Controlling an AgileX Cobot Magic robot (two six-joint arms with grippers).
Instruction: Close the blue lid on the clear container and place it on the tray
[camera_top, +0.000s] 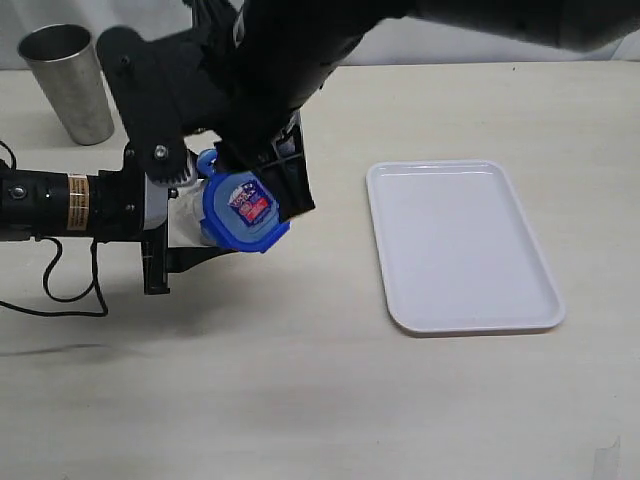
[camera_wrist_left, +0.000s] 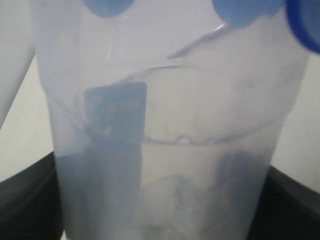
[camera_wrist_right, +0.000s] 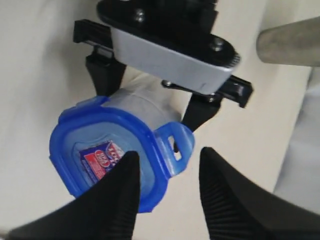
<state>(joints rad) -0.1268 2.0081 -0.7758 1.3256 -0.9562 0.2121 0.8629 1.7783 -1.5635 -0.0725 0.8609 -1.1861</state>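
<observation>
Steel-grey, the metal cup (camera_top: 68, 80) stands upright at the far left corner of the pale table (camera_top: 300, 390), well apart from everything else. Just below it the left arm reaches in level from the left edge, a black cable (camera_top: 60, 290) looping on the table under it. The left gripper (camera_wrist_right: 152, 102) is clamped on the clear container (camera_wrist_left: 165, 150), one black finger on each side of its body. The container is held tipped over, with its mouth end turned toward the exterior camera. In the left wrist view its translucent wall fills nearly the whole picture between the jaws.

On that mouth sits the blue lid (camera_top: 245, 210), its red-and-white sticker (camera_top: 250, 207) facing outward. The frames do not show whether the lid is snapped down all round. One locking flap (camera_wrist_right: 175, 147) sticks out from its side, by the look of it not folded down.

Over the lid comes the right arm, dropping in from the top of the exterior view. The right gripper (camera_wrist_right: 169, 156) has its two ribbed fingers spread apart. One finger lies in front of the lid's edge, and the flap shows in the gap between them. They pinch nothing.

Farther right, well clear of both grippers, the tray (camera_top: 460, 240) lies flat and white on the table.
</observation>
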